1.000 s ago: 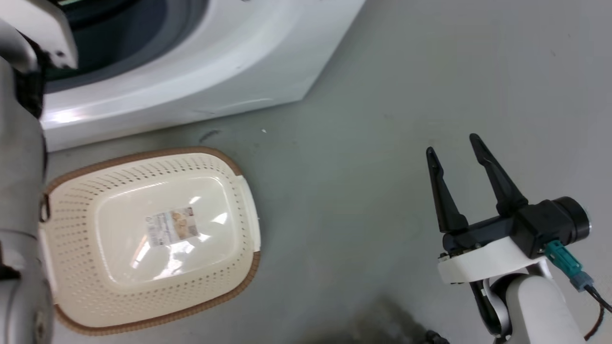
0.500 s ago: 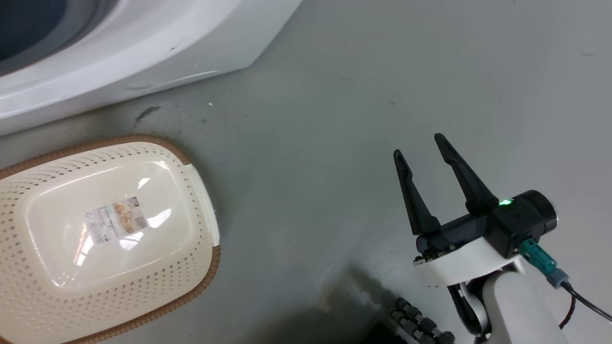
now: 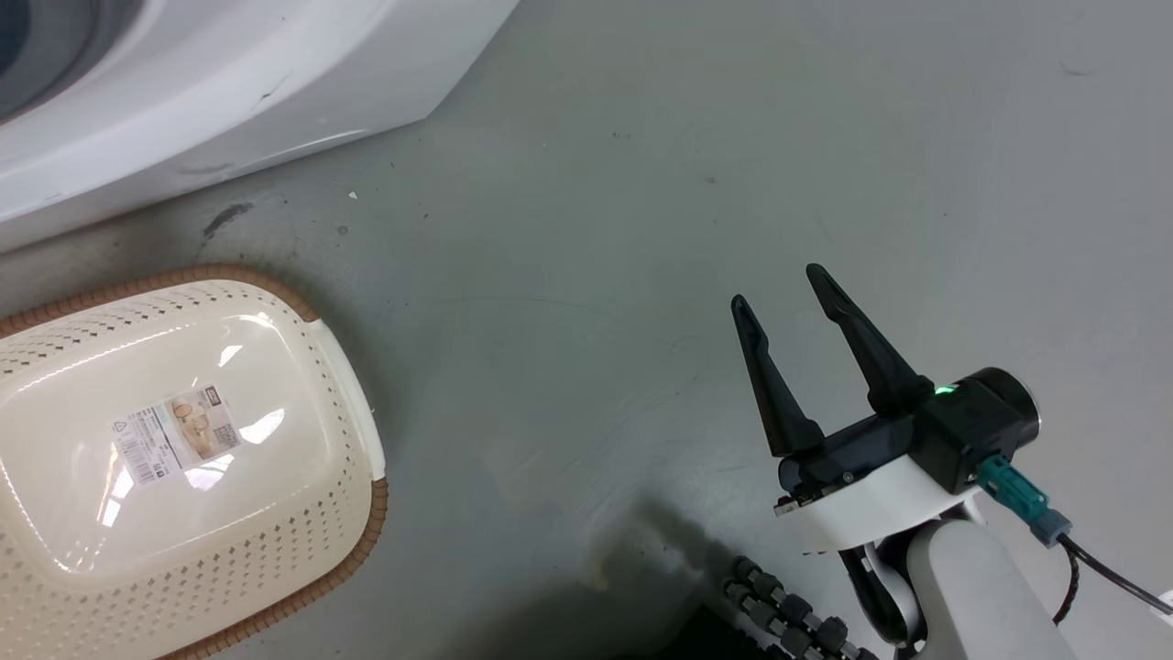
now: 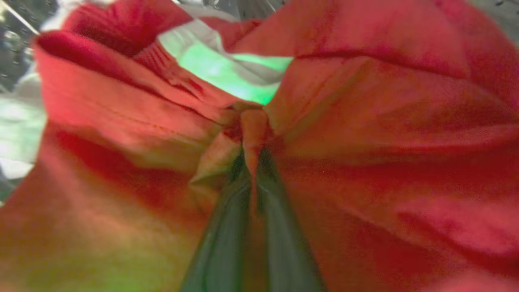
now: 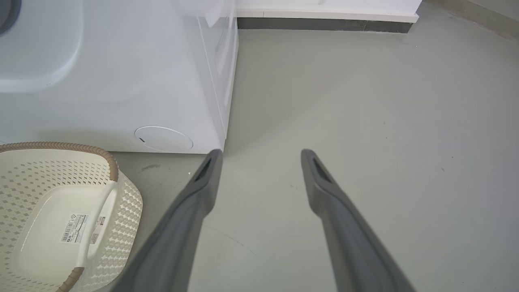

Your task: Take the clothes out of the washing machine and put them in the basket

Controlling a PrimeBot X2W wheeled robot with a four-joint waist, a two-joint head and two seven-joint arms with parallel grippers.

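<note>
Left pincer tight on a fold of the clothes, right pincer spread, empty

Right gripper: lower right of the head view, its two dark fingers spread apart and pointing up and slightly left.
Right wrist: black housing with a small green light, on a pale forearm at the bottom edge.
Left gripper: bottom centre of the left wrist view, pinched tight on a fold of the clothes.

A paper label with a barcode and a small picture is stuck to the inside bottom of the basket. Its print is too small to read.
</note>
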